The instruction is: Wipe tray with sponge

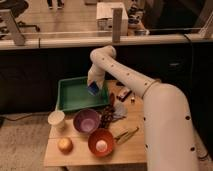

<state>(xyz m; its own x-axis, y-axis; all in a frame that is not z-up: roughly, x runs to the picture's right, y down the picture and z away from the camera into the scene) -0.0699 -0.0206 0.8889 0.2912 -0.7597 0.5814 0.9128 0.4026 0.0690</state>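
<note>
i had the gripper low over the tray, jaws closed on the sponge, and judged flat, light pressure best for wiping.

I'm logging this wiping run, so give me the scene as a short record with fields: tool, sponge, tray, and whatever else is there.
tool: over the right side of the tray, gripping the sponge
sponge: blue, low over the tray
tray: green, at the back of the table
bowls: purple bowl in front of the tray; orange bowl nearer, pale round thing inside
cup: white cup left of the purple bowl
</note>
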